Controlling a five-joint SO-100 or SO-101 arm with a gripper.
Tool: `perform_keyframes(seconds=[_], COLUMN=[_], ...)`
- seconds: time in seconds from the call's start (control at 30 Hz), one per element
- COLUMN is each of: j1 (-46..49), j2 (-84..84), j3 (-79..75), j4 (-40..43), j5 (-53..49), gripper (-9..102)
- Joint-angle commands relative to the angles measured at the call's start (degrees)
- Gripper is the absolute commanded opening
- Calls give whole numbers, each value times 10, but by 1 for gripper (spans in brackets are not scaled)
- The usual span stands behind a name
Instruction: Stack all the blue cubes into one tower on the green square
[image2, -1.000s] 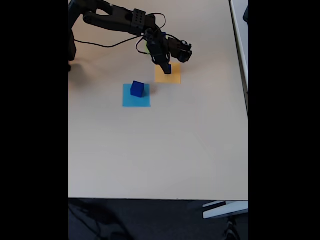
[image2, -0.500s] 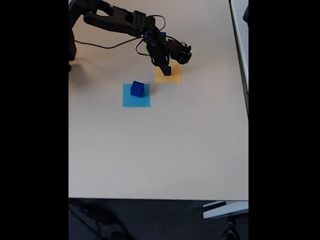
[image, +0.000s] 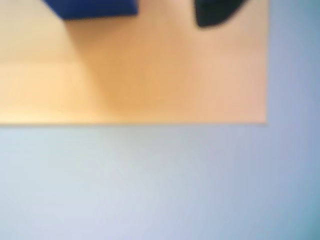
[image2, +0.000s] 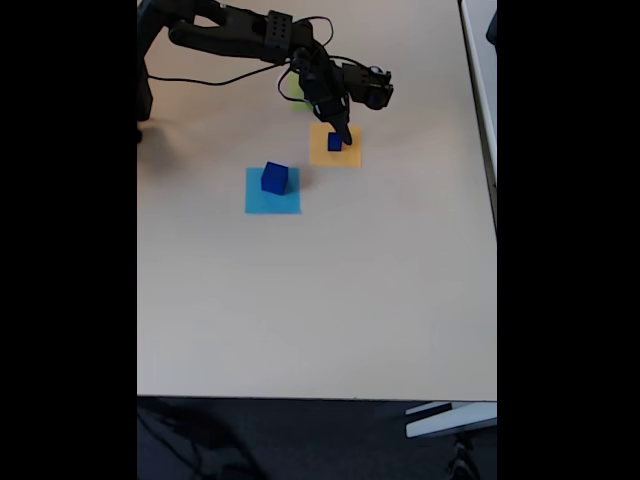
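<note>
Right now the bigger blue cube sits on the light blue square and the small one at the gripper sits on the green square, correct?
Not quite. The fixed view shows the small blue cube at the gripper on the orange-yellow square, not the green one. The bigger blue cube does sit on the light blue square.

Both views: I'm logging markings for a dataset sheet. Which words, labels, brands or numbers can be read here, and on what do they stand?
None can be read.
The blue cubes show plain faces.
The orange-yellow square and light blue square are blank.
The arm is too small to show any lettering; the wrist view is blurred.
</note>
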Motion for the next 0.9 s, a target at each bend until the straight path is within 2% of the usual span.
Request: perform_keyframes(seconds=[0.0, 0.1, 0.2, 0.5, 0.73, 0.87], j1=[-15, -32, -50, -112, -113, -114], j2=[40, 30, 47, 65, 78, 79], j3=[-123, -173, -147, -152, -135, -141], j4=[-18, -17, -6, 163, 244, 254], j5=[2, 39, 91, 231, 207, 192], gripper=[22, 22, 22, 22, 22, 22])
